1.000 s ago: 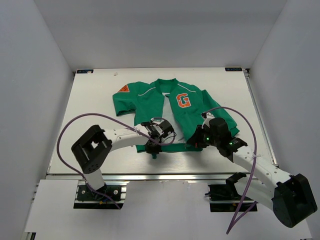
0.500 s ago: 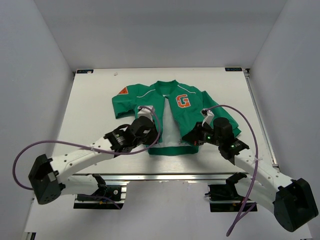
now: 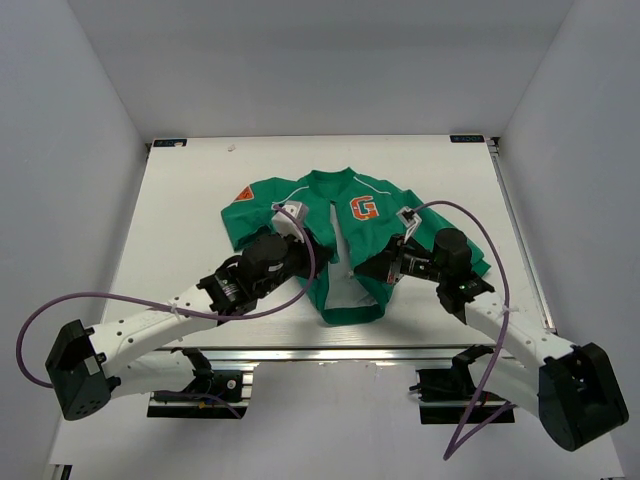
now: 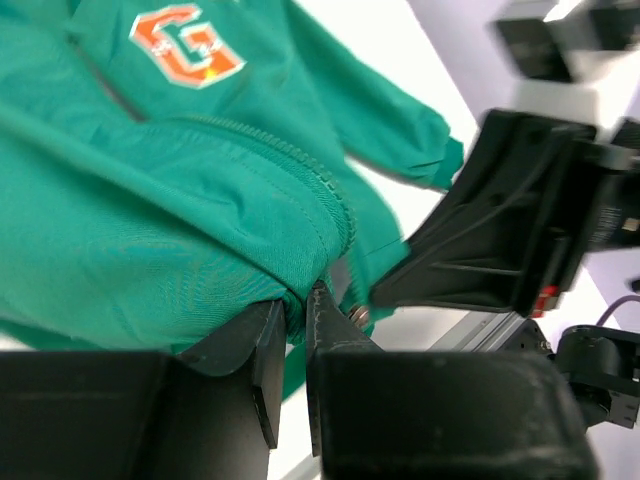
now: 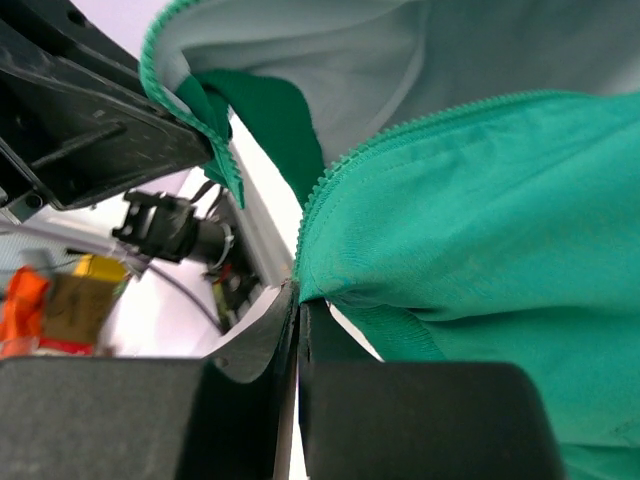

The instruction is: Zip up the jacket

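The green jacket (image 3: 372,225) lies on the white table (image 3: 180,220), its front open and grey lining (image 3: 343,250) showing between the panels. The orange G patch (image 3: 364,208) sits on the right panel, and an orange triangle patch (image 3: 241,193) on the left sleeve. My left gripper (image 3: 308,277) is shut on the left panel's lower zip edge (image 4: 330,215), fabric pinched between its fingers (image 4: 296,302). My right gripper (image 3: 377,272) is shut on the right panel's lower corner (image 5: 345,265), beside the zip teeth (image 5: 420,125). The hem (image 3: 350,308) hangs bunched between them.
White walls close in the table on the left, right and back. A metal rail (image 3: 320,352) runs along the near edge. In the left wrist view the right gripper's black body (image 4: 500,235) stands close to my left fingers. Purple cables loop off both arms.
The left arm has unfolded and stretched out from the left. Both grippers kept their hold while the jacket's lower front was drawn together and lifted, its hem bunching.
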Controlling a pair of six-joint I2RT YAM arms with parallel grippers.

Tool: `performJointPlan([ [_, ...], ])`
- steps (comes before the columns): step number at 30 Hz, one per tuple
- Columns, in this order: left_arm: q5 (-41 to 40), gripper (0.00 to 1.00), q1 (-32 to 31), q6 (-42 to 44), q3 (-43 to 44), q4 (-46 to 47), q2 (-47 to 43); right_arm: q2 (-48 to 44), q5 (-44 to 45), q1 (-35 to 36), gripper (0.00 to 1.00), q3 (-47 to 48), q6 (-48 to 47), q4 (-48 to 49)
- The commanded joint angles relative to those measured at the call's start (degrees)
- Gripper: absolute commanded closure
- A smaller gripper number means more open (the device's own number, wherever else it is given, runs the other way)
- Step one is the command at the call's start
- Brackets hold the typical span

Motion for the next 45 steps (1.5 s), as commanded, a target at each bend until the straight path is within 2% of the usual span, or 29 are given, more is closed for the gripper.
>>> performJointPlan([
  [1, 3.41, 1.0, 0.01, 3.94, -0.78, 6.77, -0.49, 1.96, -7.99, -0.82, 1.0, 0.36, 3.11, 9.34],
  [7, 9.92, 1.0, 0.97, 7.37, -2.37, 9.85, -1.72, 4.25, -10.54, -1.52, 1.0, 2.74, 0.74, 8.02],
  [12, 10.01, 1.0, 1.5, 6.5, -1.32, 6.69, -1.38, 4.6, -10.11, -2.05, 1.0, 3.0, 1.0, 9.43],
  [24, 9.66, 1.0, 2.47, -0.35, -0.61, 6.33, 1.26, 7.06, -11.16, -2.49, 1.0, 1.16, 7.15, 22.16],
  [28, 12.03, 1.0, 3.26, -2.46, -1.57, 8.09, 0.91, 8.46, -12.21, -2.49, 1.0, 1.07, 9.09, 24.98],
  [37, 15.37, 1.0, 4.23, -5.28, -4.39, 11.43, -1.99, 6.98, -10.99, -2.57, 1.0, 0.72, 5.75, 21.56],
  [45, 15.28, 1.0, 4.49, -5.63, -5.09, 12.05, -2.34, 6.36, -11.43, -2.57, 1.0, 1.6, 5.14, 20.86],
])
